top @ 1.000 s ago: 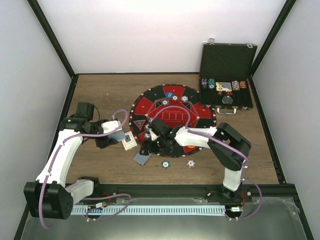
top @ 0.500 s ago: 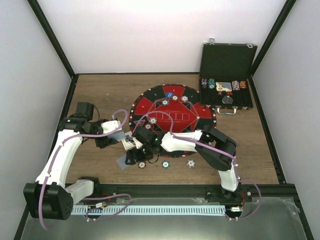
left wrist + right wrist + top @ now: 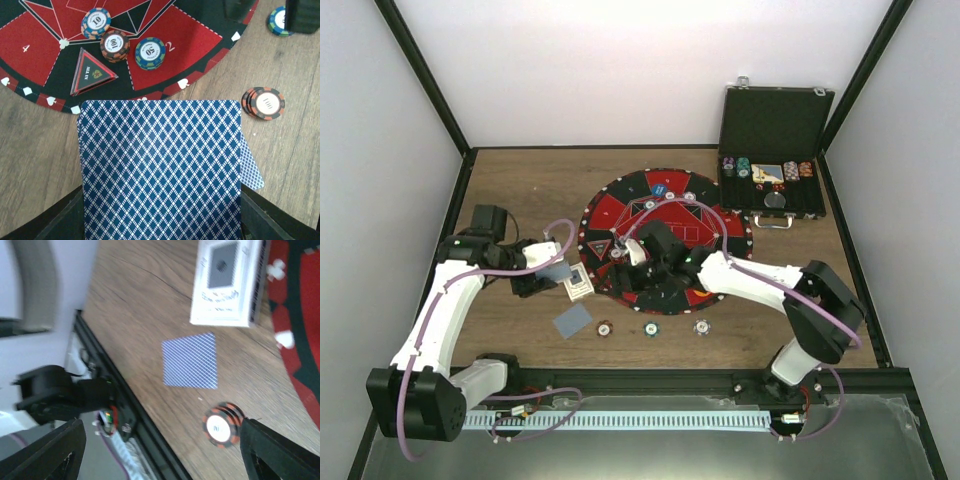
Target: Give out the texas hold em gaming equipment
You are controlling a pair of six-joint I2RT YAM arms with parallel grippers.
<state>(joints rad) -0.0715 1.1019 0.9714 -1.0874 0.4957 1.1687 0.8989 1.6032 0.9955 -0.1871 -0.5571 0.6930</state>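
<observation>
Playing cards are being dealt: one card lies face down on the desk, just off the near-left rim of the round mat, in line with three chip stacks below the near rim. The left jaws are clenched on the deck at the mat's left edge, and the right jaws hang released and empty over its left half. We judge the next move is drawing another card. Bare desk left of the mat gives room.
</observation>
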